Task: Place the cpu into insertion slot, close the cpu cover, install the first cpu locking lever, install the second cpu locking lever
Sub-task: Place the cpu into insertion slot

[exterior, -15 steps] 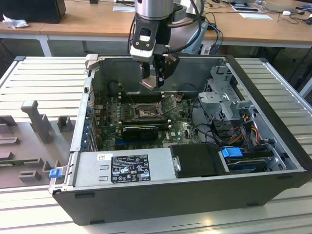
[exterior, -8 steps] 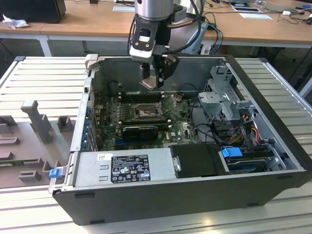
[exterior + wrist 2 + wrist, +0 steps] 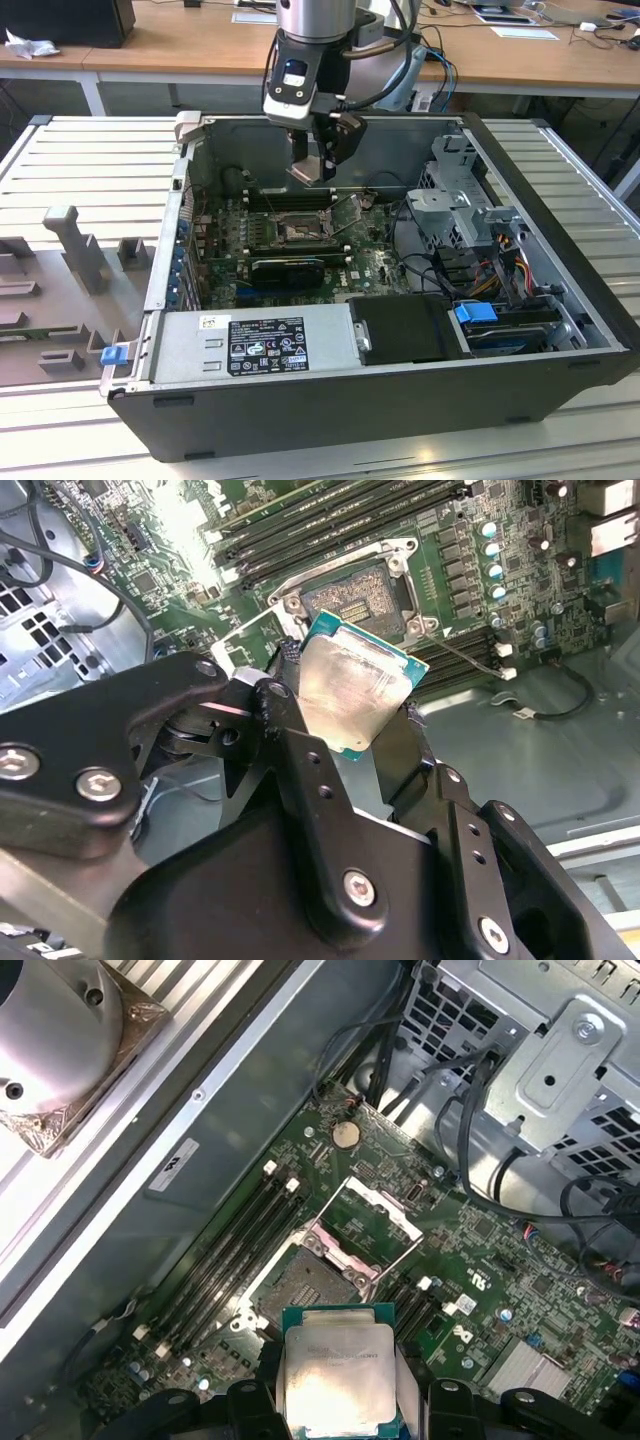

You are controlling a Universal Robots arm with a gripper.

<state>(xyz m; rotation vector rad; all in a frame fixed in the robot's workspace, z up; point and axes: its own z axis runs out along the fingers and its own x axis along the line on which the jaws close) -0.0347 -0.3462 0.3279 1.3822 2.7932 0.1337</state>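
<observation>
**Exterior view.** One gripper (image 3: 312, 165) hangs inside one open computer case (image 3: 400, 400), at 12 o'clock from the insertion slot (image 3: 290, 232) and above the green board. One cpu (image 3: 303, 172) is clamped between its two fingers. One cpu cover (image 3: 345, 213) stands raised at the slot's 2 o'clock side.

**Second wrist view.** Two fingers (image 3: 398, 750) press opposite edges of the cpu (image 3: 350, 695). The insertion slot (image 3: 360, 595) lies uncovered beyond it, with one bank of memory slots (image 3: 330, 520) on either side.

**First wrist view.** The cpu (image 3: 335, 1375) hovers apart from the slot (image 3: 305, 1290); the cover (image 3: 392, 1212) is tilted open.
</observation>
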